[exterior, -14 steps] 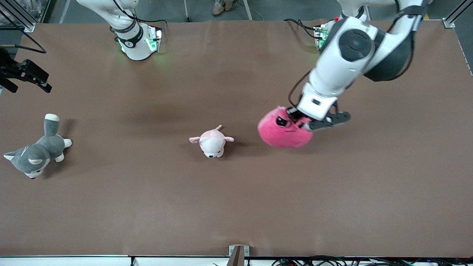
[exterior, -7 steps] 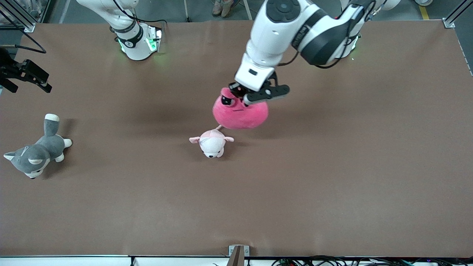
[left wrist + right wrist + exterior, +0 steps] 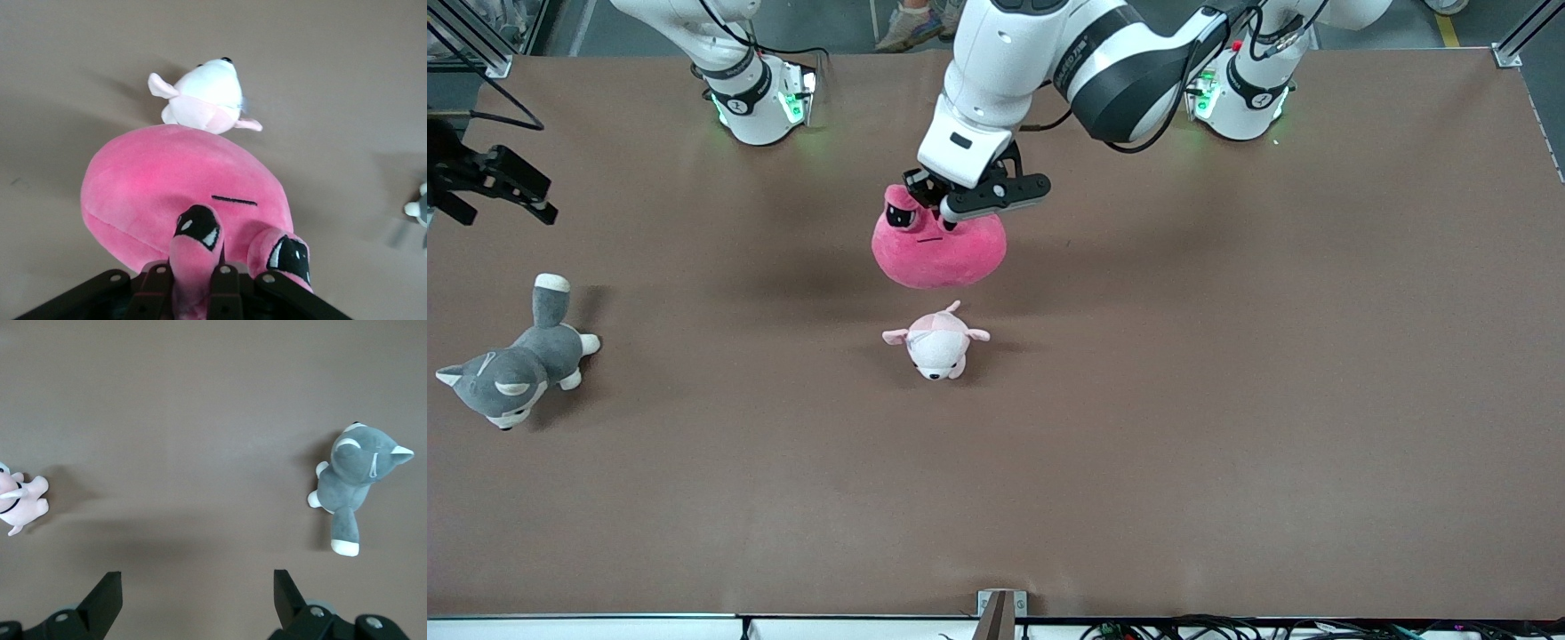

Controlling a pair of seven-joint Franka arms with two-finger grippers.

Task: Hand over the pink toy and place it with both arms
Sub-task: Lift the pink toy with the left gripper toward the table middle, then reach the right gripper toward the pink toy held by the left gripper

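The pink toy (image 3: 938, 253), a round hot-pink plush with angry black eyes, hangs in the air over the middle of the table, over a spot just farther from the front camera than the pale pink plush. My left gripper (image 3: 935, 210) is shut on a flap at the toy's top by the eyes. In the left wrist view the fingers (image 3: 225, 288) pinch the flap of the pink toy (image 3: 173, 183). My right gripper (image 3: 541, 203) waits open and empty in the air at the right arm's end of the table; its jaws stand wide apart in the right wrist view (image 3: 198, 579).
A small pale pink-and-white plush (image 3: 935, 345) lies at mid-table, also in the left wrist view (image 3: 203, 97) and the right wrist view (image 3: 20, 503). A grey-and-white plush (image 3: 511, 373) lies at the right arm's end, also in the right wrist view (image 3: 357, 480). The brown table (image 3: 1227, 427) stretches wide.
My left arm has carried the pink toy up and toward the right arm's end, to over the table's middle. The right gripper has barely moved.
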